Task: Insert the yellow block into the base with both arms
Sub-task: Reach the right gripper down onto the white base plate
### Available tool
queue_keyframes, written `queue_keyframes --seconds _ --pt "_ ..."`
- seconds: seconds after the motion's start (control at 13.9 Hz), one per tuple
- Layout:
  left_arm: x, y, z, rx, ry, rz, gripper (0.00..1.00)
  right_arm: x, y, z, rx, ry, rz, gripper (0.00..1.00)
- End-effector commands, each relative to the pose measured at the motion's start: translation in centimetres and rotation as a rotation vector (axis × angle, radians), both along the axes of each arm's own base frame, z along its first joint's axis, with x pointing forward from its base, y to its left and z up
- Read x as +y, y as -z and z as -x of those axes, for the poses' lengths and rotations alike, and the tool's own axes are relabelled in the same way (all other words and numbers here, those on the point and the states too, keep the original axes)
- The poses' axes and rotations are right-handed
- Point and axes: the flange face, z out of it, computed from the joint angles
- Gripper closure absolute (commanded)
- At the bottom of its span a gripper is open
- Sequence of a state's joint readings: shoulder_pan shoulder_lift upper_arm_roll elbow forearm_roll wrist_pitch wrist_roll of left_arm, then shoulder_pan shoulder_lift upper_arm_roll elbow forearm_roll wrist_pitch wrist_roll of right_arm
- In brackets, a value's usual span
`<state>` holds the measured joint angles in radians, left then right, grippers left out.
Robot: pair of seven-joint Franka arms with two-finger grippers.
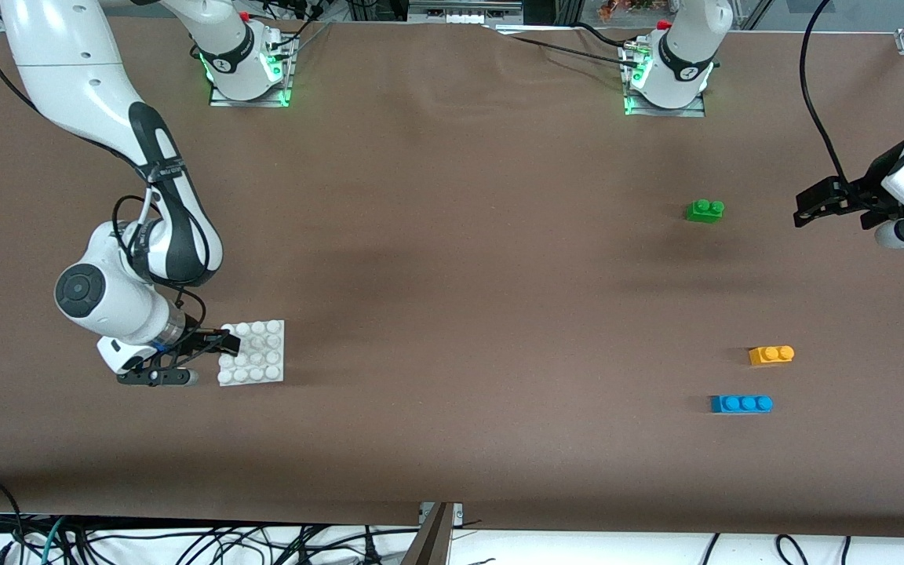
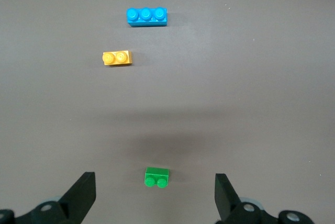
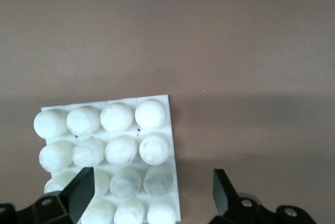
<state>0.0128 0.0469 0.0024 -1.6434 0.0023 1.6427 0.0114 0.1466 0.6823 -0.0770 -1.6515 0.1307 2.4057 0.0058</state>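
You won't find anything to read here — no legible text, label, brand or number shows on the bricks, the plate, the arms or the table.

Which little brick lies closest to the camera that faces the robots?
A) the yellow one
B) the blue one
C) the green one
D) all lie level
B: the blue three-stud brick sits lowest in the front view, with the yellow block just above it and the green brick much higher up the table.
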Motion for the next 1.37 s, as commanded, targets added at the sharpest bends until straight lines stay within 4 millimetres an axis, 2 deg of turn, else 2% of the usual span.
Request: queue_keyframes --seconds 0.0,0.43,1.08,1.3 --pt "-0.1 -0.6 -0.2 -0.005 -0.004 0.011 0.0 0.8 0.3 0.1 -0.013 0.026 -0.018 0.0" --pt "-0.1 -0.6 -0.2 -0.005 -0.004 0.011 0.0 0.8 2.3 0.2 -0.019 0.036 -0.013 0.0" --pt "-0.1 -0.6 -0.2 -0.005 -0.005 0.011 0.0 0.7 4.0 0.2 -0.027 0.04 -0.009 0.01" --pt "-0.1 -0.5 -0.2 -0.003 -0.005 0.011 0.0 1.4 3.9 0.3 -0.025 0.052 -0.019 0.11"
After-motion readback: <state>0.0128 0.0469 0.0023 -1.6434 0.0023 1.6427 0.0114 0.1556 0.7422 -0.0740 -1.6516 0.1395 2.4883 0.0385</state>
